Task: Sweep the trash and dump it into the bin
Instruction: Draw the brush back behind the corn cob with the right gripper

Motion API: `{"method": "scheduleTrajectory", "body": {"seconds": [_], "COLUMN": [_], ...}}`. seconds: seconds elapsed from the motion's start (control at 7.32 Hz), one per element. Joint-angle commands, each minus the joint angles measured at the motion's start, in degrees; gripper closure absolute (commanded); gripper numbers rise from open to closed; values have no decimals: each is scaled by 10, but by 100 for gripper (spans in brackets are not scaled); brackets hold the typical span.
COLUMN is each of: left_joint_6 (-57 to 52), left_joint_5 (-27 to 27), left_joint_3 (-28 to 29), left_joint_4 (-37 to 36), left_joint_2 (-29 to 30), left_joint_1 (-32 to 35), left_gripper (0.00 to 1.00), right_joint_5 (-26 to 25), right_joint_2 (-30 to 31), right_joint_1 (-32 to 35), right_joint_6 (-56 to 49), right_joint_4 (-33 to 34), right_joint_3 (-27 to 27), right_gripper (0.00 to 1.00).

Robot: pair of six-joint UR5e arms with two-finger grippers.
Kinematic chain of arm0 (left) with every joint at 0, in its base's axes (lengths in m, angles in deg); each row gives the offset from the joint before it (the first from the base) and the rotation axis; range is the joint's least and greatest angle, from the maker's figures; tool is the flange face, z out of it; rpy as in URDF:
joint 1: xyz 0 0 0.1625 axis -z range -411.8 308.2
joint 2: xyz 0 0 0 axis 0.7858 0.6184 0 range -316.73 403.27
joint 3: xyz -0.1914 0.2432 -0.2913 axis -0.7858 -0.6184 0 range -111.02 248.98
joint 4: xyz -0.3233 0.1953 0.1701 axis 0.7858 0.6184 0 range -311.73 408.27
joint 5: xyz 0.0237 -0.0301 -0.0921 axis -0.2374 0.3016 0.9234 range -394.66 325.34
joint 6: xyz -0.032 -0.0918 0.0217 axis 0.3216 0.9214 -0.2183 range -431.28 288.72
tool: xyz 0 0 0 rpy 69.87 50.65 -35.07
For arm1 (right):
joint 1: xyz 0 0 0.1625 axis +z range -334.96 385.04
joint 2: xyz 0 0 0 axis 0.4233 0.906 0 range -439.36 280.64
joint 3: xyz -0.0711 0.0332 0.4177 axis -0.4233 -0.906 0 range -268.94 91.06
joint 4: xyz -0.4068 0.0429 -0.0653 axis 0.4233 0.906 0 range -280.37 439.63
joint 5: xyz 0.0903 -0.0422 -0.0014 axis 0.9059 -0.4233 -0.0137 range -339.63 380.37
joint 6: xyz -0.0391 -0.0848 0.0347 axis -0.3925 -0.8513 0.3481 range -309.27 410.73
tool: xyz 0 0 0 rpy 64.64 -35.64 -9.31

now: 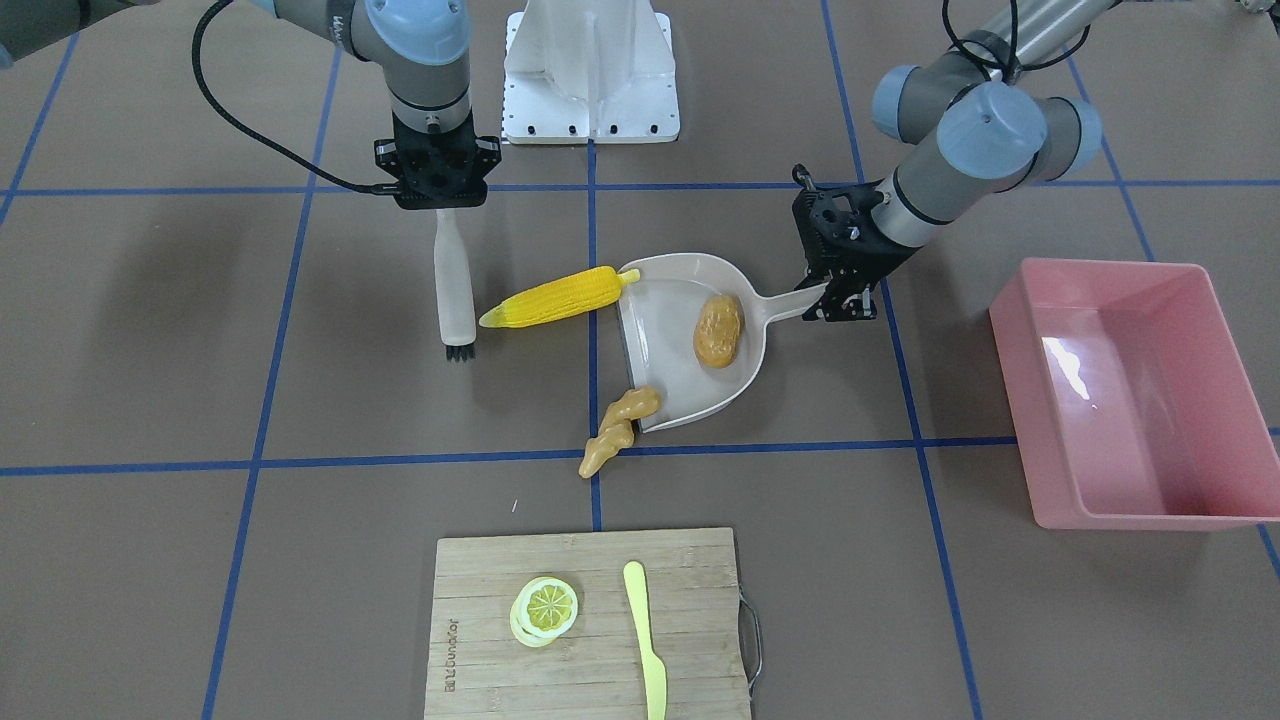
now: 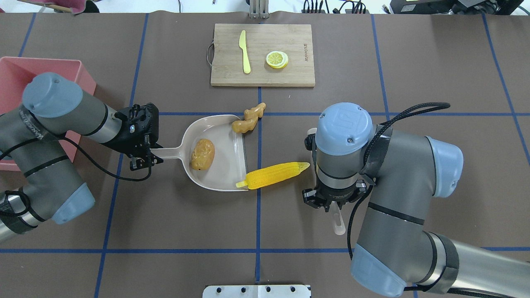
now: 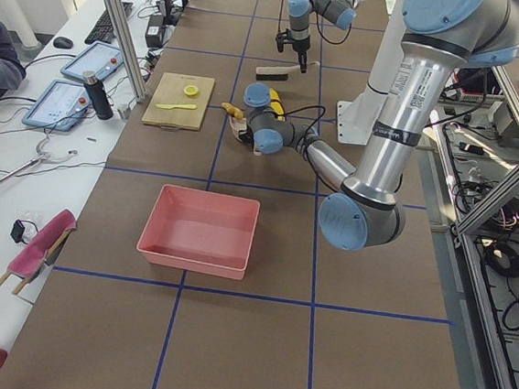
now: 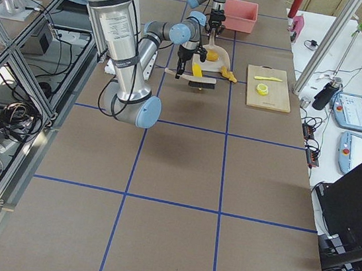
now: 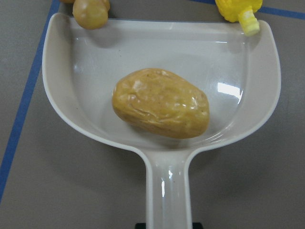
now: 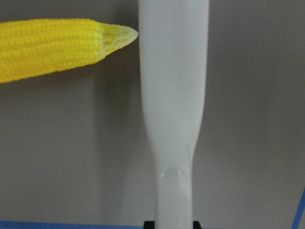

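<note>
Overhead exterior, from the left: the bin (image 2: 12, 78) sits behind the left jaws, well apart from the trash. The left jaws are clamped on the handle of the pan (image 2: 223, 136), whose mouth points away from them on the desk (image 2: 165, 215). The potato (image 2: 202, 154) lies in the pan bowl, straight ahead of those jaws. The ginger (image 2: 247, 119) rests partly on the pan lip, ahead-left of them. The corn (image 2: 274, 175) has its stalk end on the lip ahead-right, and its tip is just beside the brush (image 1: 453, 285). The right jaws grip the brush handle.

The step in hand looks like sweeping the corn in. It is best pushed along the cob's length toward the left jaws, low and slow, since a sideways shove would likely roll it off the lip. Meanwhile the left jaws should pin the lip to the desk. The ginger needs its own stroke before the pan goes to the bin
</note>
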Motion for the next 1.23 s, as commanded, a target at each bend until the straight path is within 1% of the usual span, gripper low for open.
{"method": "scheduleTrajectory", "body": {"seconds": [0.0, 0.14, 0.41, 0.82, 0.96, 1.09], "left_joint_6": [-2, -2, 1, 2, 2, 2], "left_joint_5": [-1, -2, -2, -3, -4, -4], "left_joint_3": [1, 3, 4, 5, 10, 12], "left_joint_4": [1, 1, 0, -1, -1, -1], "left_joint_2": [0, 0, 4, 7, 8, 9], "left_joint_1": [0, 0, 0, 2, 3, 3], "left_gripper": [100, 100, 100, 100, 100, 100], "right_joint_5": [-11, -26, -33, -35, -34, -34], "right_joint_2": [5, 5, 0, -23, -31, -36], "right_joint_1": [-24, -37, -43, -40, -38, -38], "right_joint_6": [1, 1, 5, 11, 21, 36], "right_joint_4": [-1, -4, -9, -78, -82, -99], "right_joint_3": [-12, -22, -39, -84, -86, -87], "right_gripper": [100, 100, 100, 100, 100, 100]}}
